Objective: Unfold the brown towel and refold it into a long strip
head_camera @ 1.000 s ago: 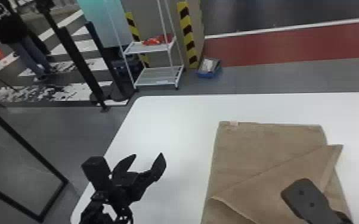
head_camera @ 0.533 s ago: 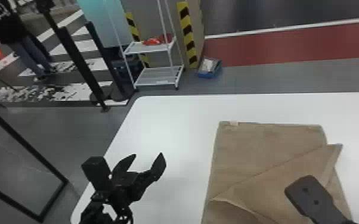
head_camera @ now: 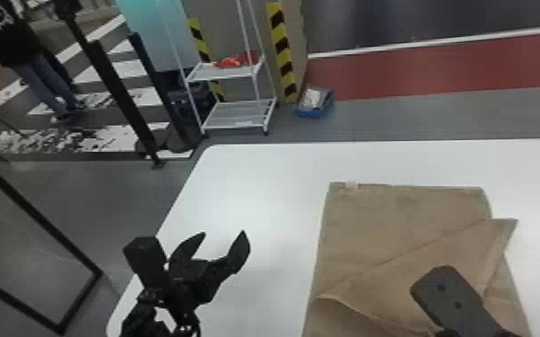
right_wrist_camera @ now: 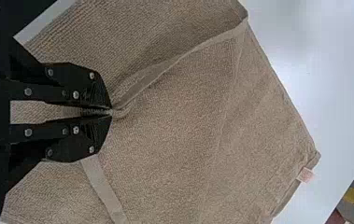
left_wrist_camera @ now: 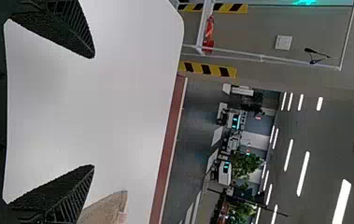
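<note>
Over the tabletop (head_camera: 260,188): left tool (head_camera: 223,234) wide open, empty; right tool (head_camera: 448,291) closed, pinching a fold of towel (head_camera: 394,224).

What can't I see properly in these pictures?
Towel: near end cut off by head view's bottom edge.
Pinched bit: hidden between the right pincer's fingers, right wrist view.
Under the flap: covered by it, head view.
Red thing on shelf: too small, head view.

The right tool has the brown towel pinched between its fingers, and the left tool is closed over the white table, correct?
No, the left tool is open over the white table, as the left wrist view shows; the right tool pinches the brown towel.
</note>
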